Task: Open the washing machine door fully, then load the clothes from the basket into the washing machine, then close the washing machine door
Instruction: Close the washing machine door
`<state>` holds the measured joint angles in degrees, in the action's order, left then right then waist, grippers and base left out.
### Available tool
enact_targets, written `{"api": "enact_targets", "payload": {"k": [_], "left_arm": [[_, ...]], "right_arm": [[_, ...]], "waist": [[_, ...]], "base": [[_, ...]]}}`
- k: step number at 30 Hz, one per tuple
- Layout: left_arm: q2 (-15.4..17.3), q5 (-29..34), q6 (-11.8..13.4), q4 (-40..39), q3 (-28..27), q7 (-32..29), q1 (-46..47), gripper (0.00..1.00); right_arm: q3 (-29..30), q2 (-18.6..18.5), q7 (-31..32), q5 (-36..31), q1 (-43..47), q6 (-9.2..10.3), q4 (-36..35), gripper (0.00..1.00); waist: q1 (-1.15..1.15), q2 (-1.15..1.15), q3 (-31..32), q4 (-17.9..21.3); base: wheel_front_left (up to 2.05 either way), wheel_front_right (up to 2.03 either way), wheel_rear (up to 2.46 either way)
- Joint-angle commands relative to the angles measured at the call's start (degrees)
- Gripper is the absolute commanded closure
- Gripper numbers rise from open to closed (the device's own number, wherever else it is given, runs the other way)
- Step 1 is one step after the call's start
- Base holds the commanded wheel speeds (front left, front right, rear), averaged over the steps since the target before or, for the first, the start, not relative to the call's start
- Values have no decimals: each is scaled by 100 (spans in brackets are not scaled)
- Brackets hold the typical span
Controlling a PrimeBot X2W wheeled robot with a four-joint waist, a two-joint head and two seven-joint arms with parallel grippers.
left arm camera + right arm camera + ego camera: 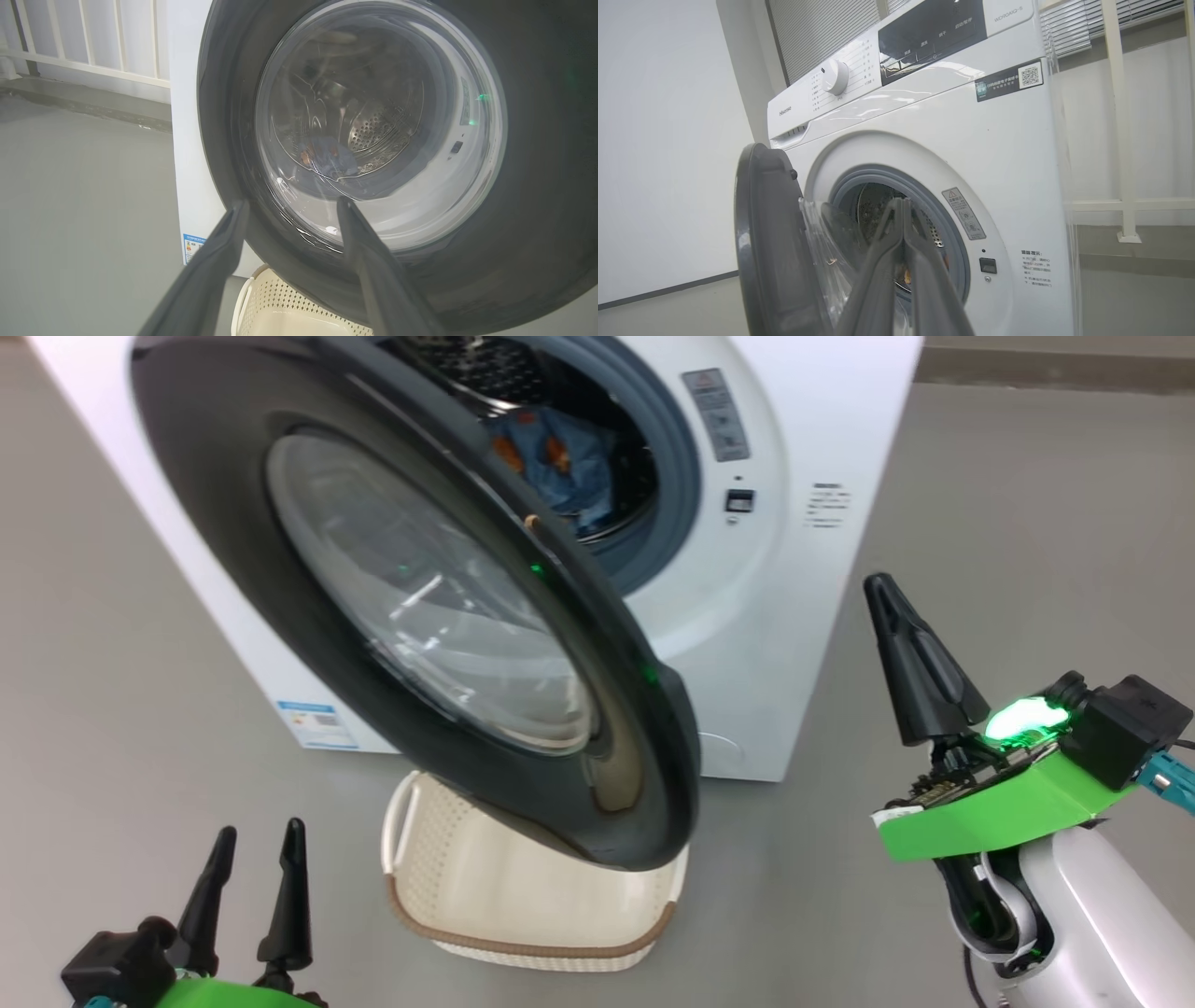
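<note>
Washer (747, 644) on the floor (1027, 523), its door (215, 569) standing partly open; the clothes (560, 462) lie inside the drum (471, 364), and the basket (523, 947) stands on the floor just before the washer's front, under the door's lower edge. Left hand (261, 828): low beside the basket's left side, fingers spread apart, clear of the door. Right hand (882, 588): raised to the washer's right, fingers pressed together, gripping nothing.

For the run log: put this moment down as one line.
washing machine door: open; clothes: in drum; basket: on floor under door; left gripper: open; right gripper: shut, empty
</note>
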<state>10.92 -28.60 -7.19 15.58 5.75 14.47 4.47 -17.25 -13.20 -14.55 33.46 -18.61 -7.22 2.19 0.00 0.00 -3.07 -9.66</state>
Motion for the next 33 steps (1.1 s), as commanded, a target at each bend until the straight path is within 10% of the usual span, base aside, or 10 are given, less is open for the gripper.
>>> {"api": "enact_targets", "payload": {"k": [1, 20, 33], "left_arm": [[80, 2, -26, -83, -161, 52, 221, 0], [4, -48, -29, 35, -4, 52, 181, 0], [-3, -107, -29, 24, -38, 52, 175, 0]], "right_arm": [[-122, 8, -45, 140, -168, -26, -219, 100], [-1294, 40, -45, 243, -282, -26, -906, 100], [-2155, -242, -45, 1, -223, -26, 106, 100]], "waist": [[0, 0, 56, -184], [0, 0, 312, -930], [0, 0, 263, -1016]], "base": [[0, 0, 0], [0, 0, 0], [0, 0, 0]]}}
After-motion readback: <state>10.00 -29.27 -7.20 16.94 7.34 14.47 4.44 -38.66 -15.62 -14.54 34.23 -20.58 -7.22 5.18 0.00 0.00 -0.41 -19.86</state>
